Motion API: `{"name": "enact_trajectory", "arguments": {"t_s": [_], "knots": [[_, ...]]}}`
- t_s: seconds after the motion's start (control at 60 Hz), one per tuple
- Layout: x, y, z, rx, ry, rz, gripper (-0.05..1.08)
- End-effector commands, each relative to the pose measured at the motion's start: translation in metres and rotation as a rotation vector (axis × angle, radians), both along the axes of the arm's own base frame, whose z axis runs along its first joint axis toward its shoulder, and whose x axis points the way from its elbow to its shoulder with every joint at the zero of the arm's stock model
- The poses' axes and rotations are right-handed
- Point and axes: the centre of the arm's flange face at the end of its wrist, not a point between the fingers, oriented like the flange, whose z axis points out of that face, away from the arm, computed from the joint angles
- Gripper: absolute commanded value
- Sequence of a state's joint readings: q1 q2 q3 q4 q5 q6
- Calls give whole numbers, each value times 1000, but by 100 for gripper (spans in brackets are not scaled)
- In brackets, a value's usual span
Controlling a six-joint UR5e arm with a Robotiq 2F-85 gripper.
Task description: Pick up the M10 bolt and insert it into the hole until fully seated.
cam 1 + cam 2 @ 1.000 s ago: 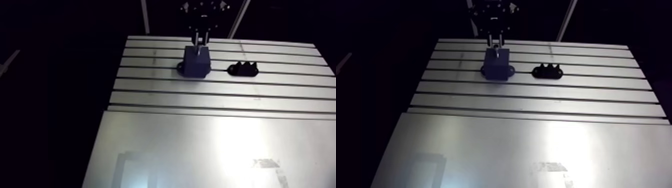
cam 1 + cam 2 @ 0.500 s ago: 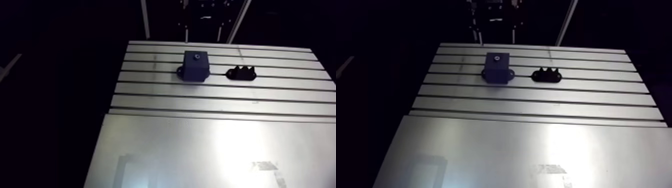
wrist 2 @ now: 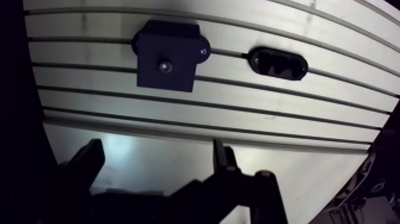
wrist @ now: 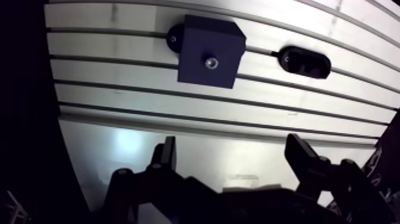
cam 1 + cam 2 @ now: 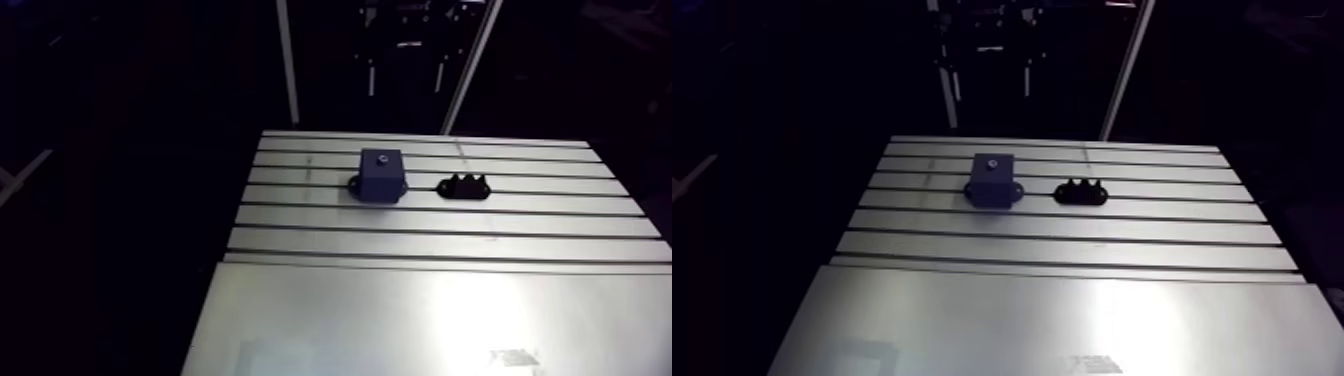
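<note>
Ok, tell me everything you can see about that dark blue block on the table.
The dark blue block is a boxy, matte piece, plastic by its look, with a flat top face and small mounting ears at its base on two opposite sides. A small shiny bolt head shows in the middle of its top. It stands upright on the slotted table, beside a low black holder but apart from it. Nothing else touches it; the gripper is clear of it, fingers open.
</note>
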State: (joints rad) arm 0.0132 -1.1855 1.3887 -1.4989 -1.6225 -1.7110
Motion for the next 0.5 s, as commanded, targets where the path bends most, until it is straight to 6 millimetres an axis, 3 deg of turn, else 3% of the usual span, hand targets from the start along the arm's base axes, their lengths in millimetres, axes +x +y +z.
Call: {"name": "enact_trajectory", "arguments": {"t_s": [0.017, 0.2, 0.417, 0.5], "knots": [[73, 16, 97, -1, 111, -25, 0], [104, 19, 114, 1, 144, -32, 0], [99, 53, 121, 4, 167, -93, 0], [97, 56, 124, 5, 179, -97, 0]]}}
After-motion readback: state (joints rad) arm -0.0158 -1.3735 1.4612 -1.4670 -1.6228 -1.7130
